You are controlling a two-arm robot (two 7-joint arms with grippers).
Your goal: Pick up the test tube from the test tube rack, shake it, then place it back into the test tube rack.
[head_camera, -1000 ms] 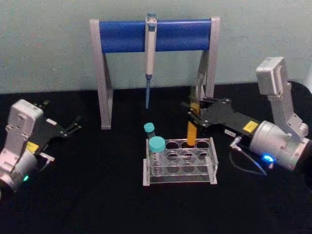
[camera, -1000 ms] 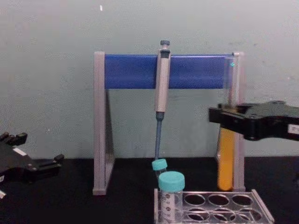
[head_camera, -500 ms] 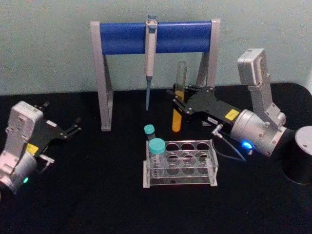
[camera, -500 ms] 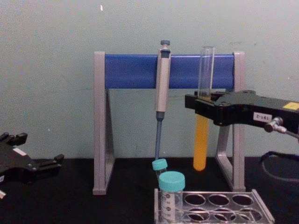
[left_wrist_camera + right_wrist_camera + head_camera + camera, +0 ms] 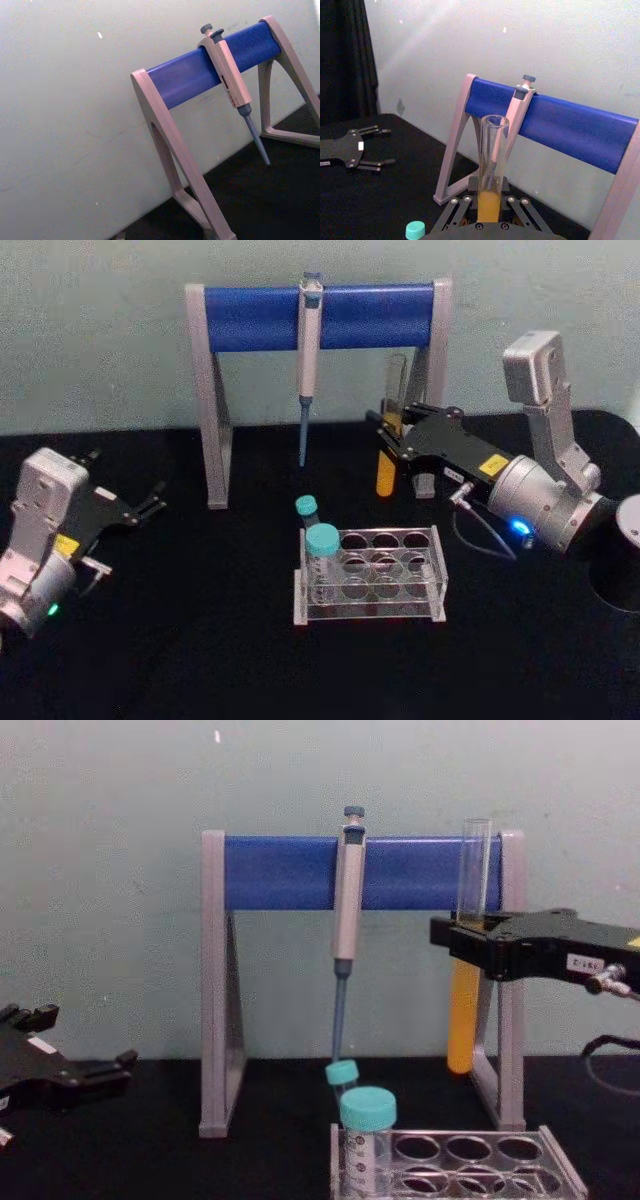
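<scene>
My right jaws grip tube (image 5: 463,1020) mid-length, rack (image 5: 400,605) below them. Looks like thin open glass, slick: I'd hold firm, not crushing. Left jaws open, idle.

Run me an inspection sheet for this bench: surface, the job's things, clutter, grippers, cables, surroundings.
Surface: black table; no spills seen.
Job's things: test tube, orange liquid in its lower part, held upright in the air behind the rack; the rack stands on the table, most holes vacant.
Clutter: teal-capped tube in the rack's front-left hole, second teal-capped tube just behind it; pipette hanging on the blue-barred stand.
Grippers: right gripper shut on the test tube; left gripper open, parked at the left.
Cables: grey cable looping by the right gripper's wrist.
Surroundings: pale wall behind.
</scene>
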